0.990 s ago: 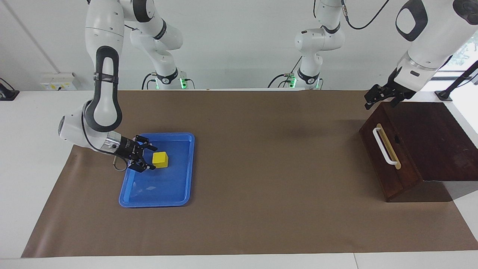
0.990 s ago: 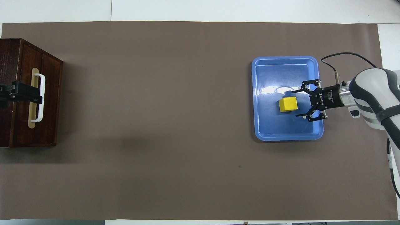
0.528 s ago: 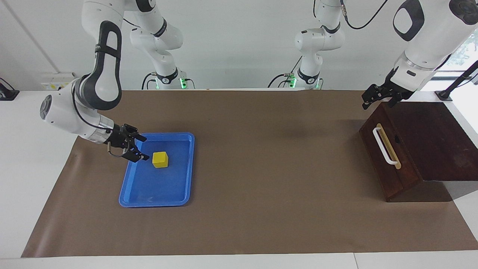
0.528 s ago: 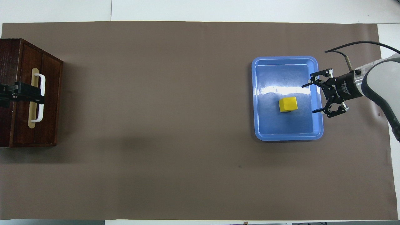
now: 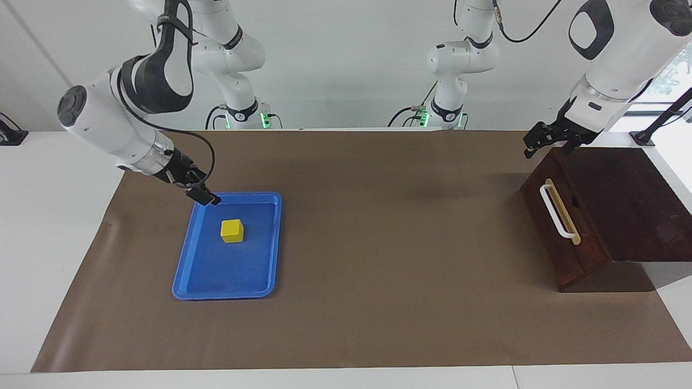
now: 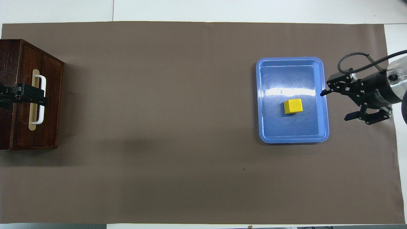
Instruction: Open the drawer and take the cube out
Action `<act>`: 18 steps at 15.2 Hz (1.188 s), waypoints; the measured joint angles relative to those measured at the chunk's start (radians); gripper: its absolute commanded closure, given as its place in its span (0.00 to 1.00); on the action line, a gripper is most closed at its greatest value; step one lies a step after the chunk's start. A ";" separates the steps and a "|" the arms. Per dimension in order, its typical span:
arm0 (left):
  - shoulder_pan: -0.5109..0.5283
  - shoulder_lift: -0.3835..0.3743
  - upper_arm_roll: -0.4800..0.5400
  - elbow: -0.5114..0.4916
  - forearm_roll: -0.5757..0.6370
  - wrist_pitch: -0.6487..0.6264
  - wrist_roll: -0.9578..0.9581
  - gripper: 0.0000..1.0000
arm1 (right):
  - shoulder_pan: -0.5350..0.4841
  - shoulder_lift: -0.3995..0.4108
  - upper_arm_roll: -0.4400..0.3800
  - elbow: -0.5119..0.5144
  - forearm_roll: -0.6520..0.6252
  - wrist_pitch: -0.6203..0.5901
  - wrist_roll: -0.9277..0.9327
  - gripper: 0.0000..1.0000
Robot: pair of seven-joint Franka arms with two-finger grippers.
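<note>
The small bright yellow cube [image 5: 232,230] sits flat in the flat blue plastic tray [image 5: 259,281] at the right arm's end of the table. The overhead view shows the right gripper [image 6: 336,105] with fingers spread wide, empty, over the brown mat [image 6: 190,175] beside the tray; the facing view shows it raised. The dark brown wooden drawer [image 5: 562,227] is shut, its white bar handle [image 5: 556,211] running nearer-to-farther. The left gripper [image 5: 545,141] hovers by the drawer's top edge, seemingly open.
</note>
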 measured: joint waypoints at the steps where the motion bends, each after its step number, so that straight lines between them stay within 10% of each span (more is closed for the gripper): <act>1: 0.000 0.000 -0.004 0.000 0.000 0.001 -0.001 0.00 | 0.024 -0.037 0.001 0.001 -0.057 -0.015 -0.053 0.00; 9: 0.000 0.000 -0.018 0.000 0.000 0.015 -0.006 0.00 | 0.060 -0.113 -0.004 -0.038 -0.213 -0.019 -0.484 0.00; 18: 0.009 0.000 -0.009 0.000 0.000 0.015 -0.008 0.00 | 0.059 -0.025 -0.004 0.062 -0.251 -0.012 -0.633 0.00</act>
